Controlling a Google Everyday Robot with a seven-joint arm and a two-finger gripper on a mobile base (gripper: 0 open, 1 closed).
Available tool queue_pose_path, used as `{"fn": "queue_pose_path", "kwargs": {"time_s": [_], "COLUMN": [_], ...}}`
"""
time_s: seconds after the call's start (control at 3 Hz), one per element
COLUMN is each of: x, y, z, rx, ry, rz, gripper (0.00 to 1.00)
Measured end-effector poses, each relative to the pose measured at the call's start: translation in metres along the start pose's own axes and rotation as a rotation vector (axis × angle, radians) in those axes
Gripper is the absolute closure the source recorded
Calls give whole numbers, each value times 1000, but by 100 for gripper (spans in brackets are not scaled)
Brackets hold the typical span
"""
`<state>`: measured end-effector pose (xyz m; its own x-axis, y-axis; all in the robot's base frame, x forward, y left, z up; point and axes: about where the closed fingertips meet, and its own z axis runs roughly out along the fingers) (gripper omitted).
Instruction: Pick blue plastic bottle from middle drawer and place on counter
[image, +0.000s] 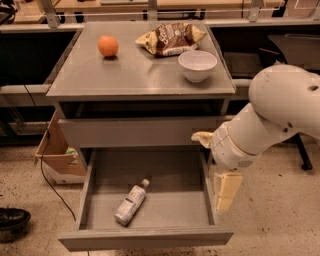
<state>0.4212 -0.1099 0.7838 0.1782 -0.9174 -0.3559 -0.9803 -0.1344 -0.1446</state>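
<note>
Fingers (231, 187): pale, pointing down, no bottle in them. Spread wide open. Gripper (227, 192) hanging at the end of the bulky white arm (280, 110), just beside the right wall of the middle drawer (150, 236), on its outer side.

As for progress, very little done. Drawer standing wide open, so access ready. Blue plastic bottle (130, 204) lying on its side on the drawer floor, left of centre and near the front, white cap aimed toward the back right. Untouched, and well apart from the gripper. Left to do, by judgement, nearly everything: swing in over the drawer, come down on the bottle, grip, lift, set down on the counter (135, 70).

Around all this, a speckled floor (280, 220), a light wooden workbench (150, 5) behind, and a cardboard box (52, 150) left of the cabinet. On the grey counter, bare metal across the front half except for a white bowl at the right. Toward the back, a crinkly snack bag (170, 39), then an orange (108, 46).
</note>
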Motion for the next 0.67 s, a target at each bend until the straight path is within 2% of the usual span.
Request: {"fn": "queue_pose_path", "kwargs": {"time_s": [0.67], "x": [-35], "y": [-18], "z": [96], "rx": [-38], "ry": [-33], "rz": [-275], "gripper": [0]}}
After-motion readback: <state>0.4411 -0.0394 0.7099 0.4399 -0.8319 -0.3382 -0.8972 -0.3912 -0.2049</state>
